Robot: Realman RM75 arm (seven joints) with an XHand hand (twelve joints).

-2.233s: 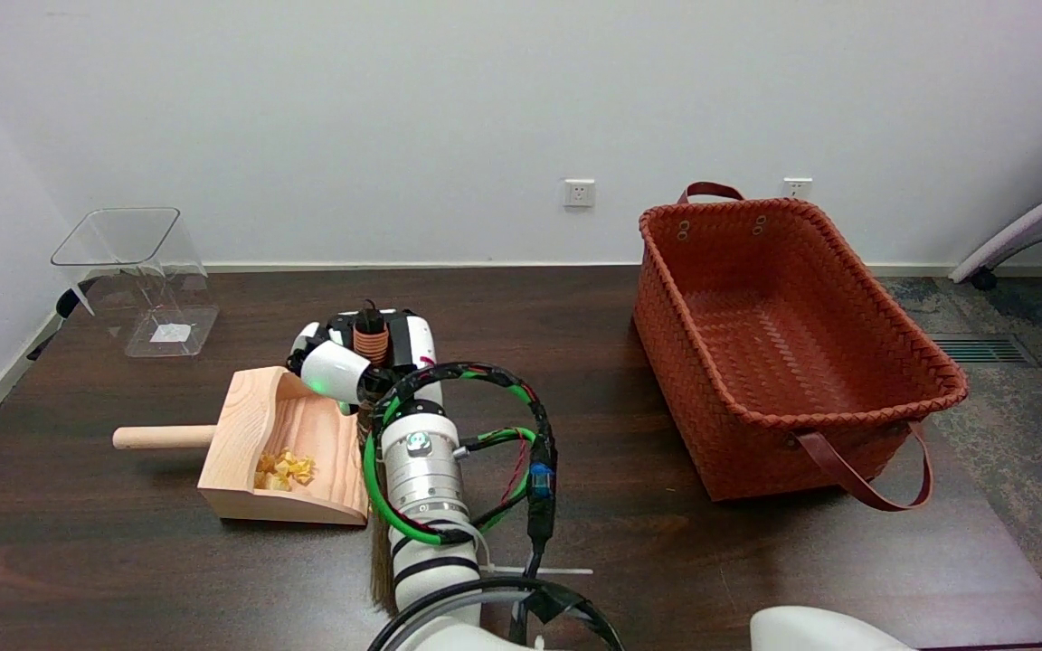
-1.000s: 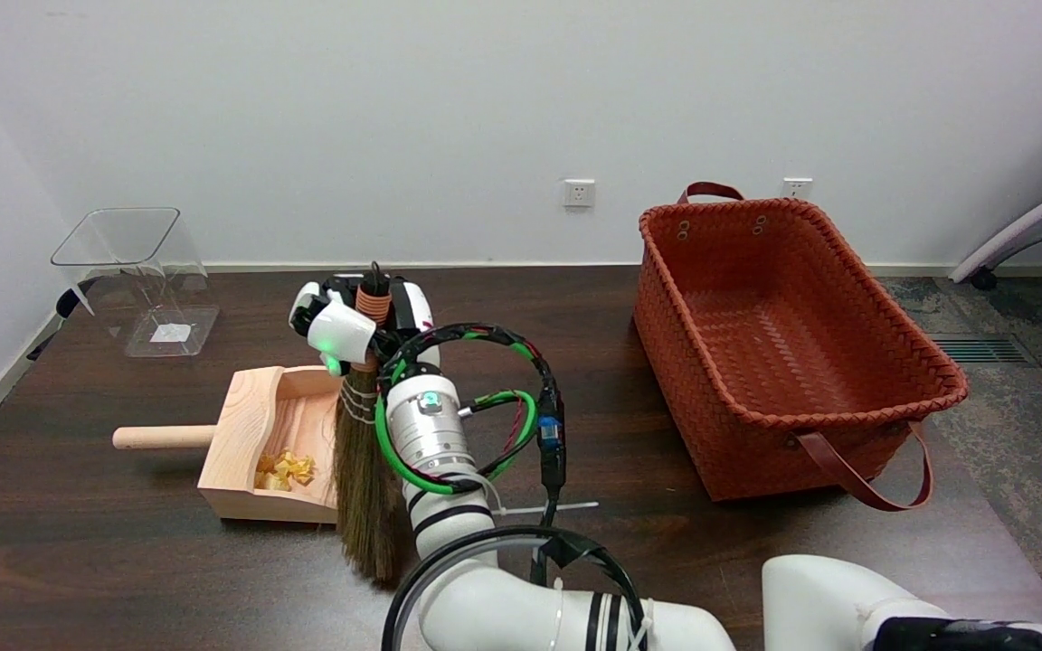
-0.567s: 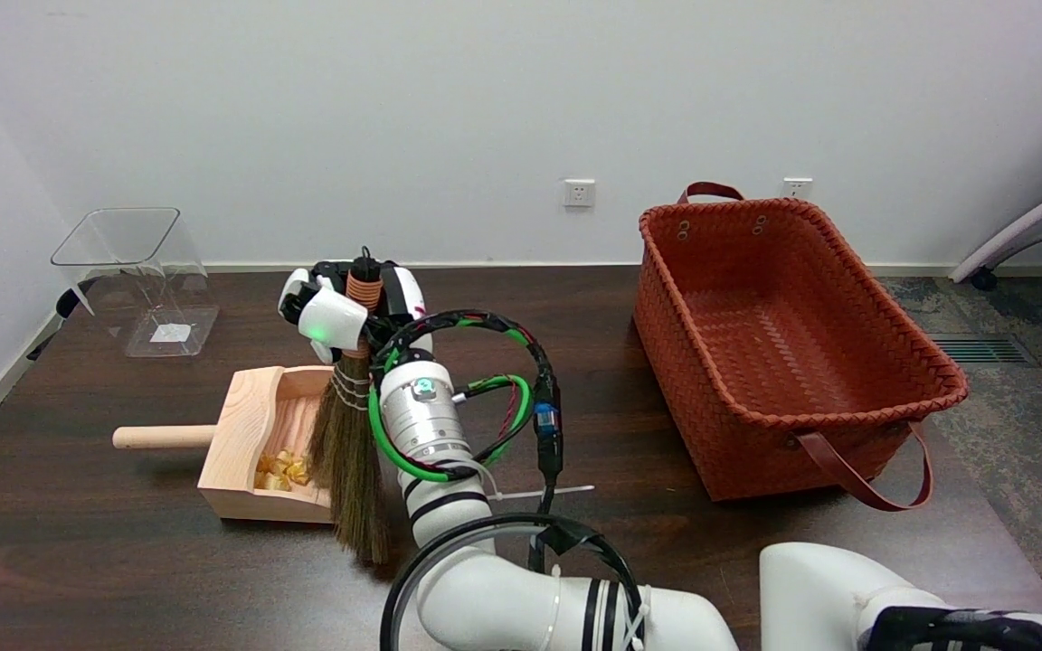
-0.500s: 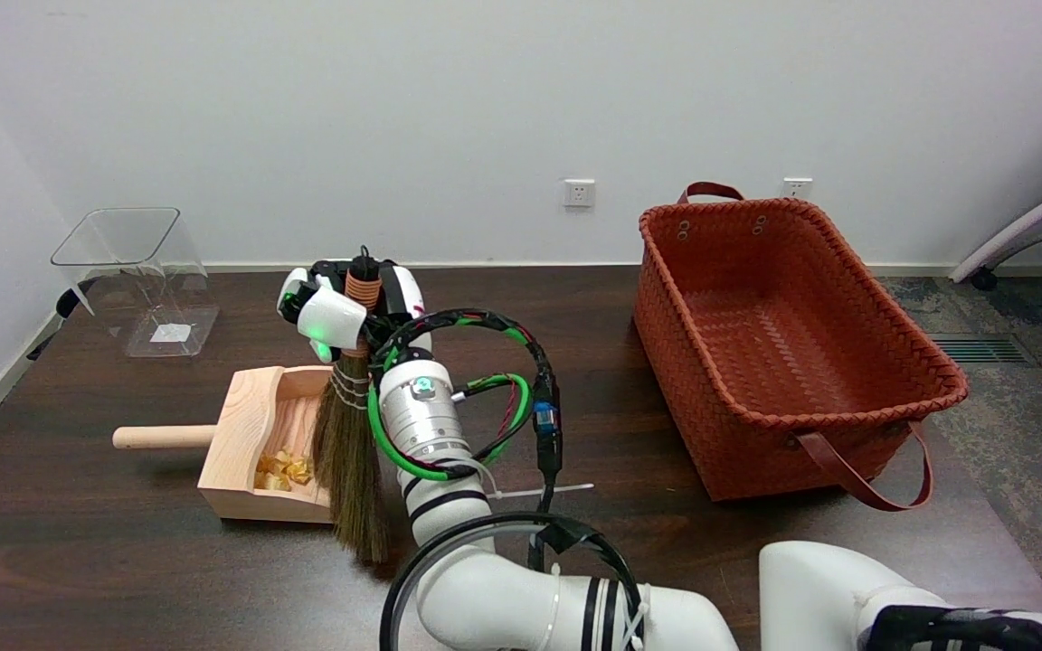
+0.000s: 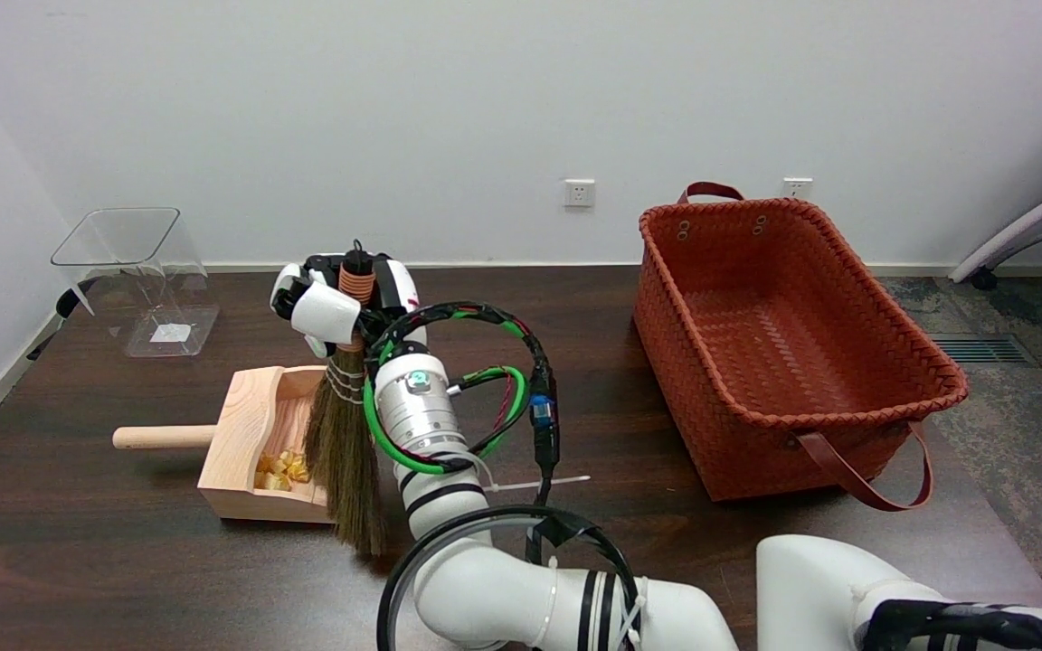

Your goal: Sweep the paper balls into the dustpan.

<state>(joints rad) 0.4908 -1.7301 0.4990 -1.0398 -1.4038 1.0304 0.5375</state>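
The right hand grips the broom by its handle; the broom hangs nearly upright below the hand, bristles pointing down toward the surface. Its bristles overlap the dustpan, whose handle points left. The paper balls lie inside. Since a moment ago the hand and broom have risen a little.

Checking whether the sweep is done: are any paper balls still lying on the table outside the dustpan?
No, the only paper balls in view sit inside the wooden dustpan, beside the broom bristles.
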